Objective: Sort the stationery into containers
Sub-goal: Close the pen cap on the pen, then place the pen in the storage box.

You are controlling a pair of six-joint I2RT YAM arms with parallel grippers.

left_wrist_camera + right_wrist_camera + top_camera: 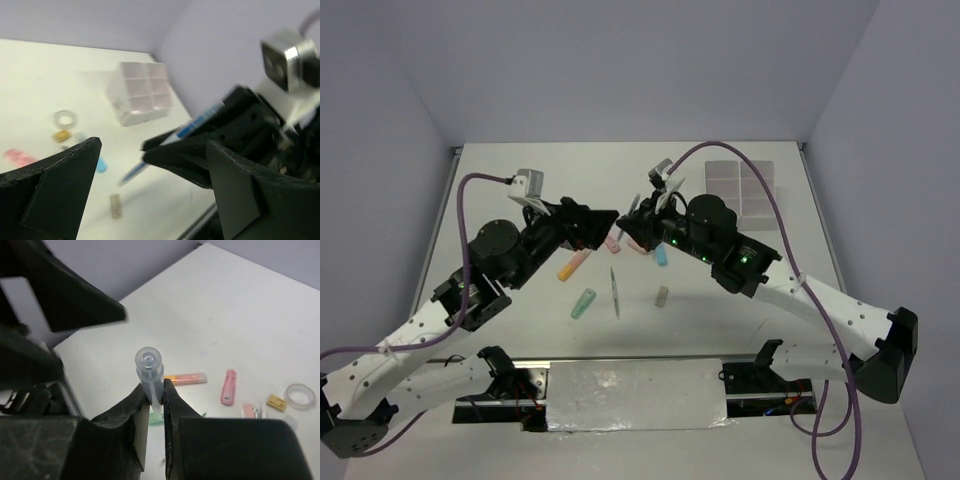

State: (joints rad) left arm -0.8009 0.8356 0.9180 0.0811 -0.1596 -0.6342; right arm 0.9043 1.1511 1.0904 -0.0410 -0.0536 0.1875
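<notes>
**A:** Both arms meet over the middle of the table (520, 180). What's lying under them?

**B:** A scatter of stationery: an orange stick (572, 265), a green stick (583, 303), a second pen (615, 292) flat beside it, a tan block (662, 296), and a blue stick (661, 255) close under the right arm. The right wrist view adds a pink stick (229, 387) and a white tape ring (300, 396) further out.

**A:** And the divided box (131, 116)?

**B:** At the far right of the table, well apart from both grippers, and the stationery all lies outside it.

**A:** Anything crowding the work?

**B:** The left gripper (154, 144). Its black fingers (55, 195) stand either side of the right gripper's nose, and one looms at the upper left of the right wrist view.

**A:** Any writing to read?

**B:** There's a dark patch on the pink stick's end, too small to make out.

**A:** The jaws, then?

**B:** The left gripper is spread wide and grips nothing. The right gripper (156, 387) is pinched tight on a pen (149, 365), which is up off the table. It's a clear barrel with blue showing, and its round end sticks out past the fingertips.
</notes>
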